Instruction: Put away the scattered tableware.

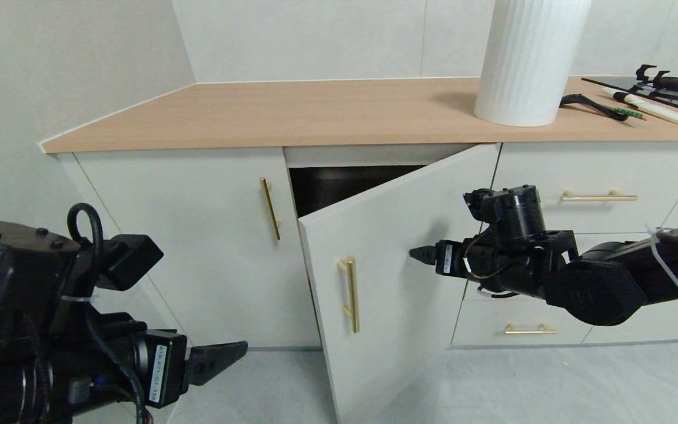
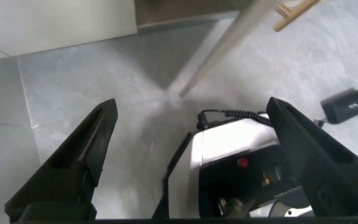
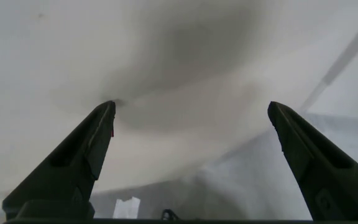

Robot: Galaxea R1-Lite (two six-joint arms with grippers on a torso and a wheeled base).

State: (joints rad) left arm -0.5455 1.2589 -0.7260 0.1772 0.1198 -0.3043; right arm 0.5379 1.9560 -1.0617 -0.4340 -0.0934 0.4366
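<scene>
On the wooden countertop (image 1: 292, 112) at the far right lie a black utensil (image 1: 595, 106) and a white and green utensil (image 1: 651, 109). Below the counter a white cabinet door (image 1: 398, 235) with a gold handle (image 1: 349, 294) stands partly open, showing a dark inside (image 1: 339, 185). My right gripper (image 1: 424, 254) is open and empty, its tips close to the door's front face (image 3: 185, 68), right of the handle. My left gripper (image 1: 227, 353) hangs low at the left over the floor, open and empty (image 2: 191, 106).
A tall white ribbed container (image 1: 524, 59) stands on the counter, with a black stove grate (image 1: 674, 85) behind the utensils. A shut door with a gold handle (image 1: 269, 207) is to the left, drawers (image 1: 598, 197) to the right. A black power adapter (image 2: 347, 106) lies on the grey floor.
</scene>
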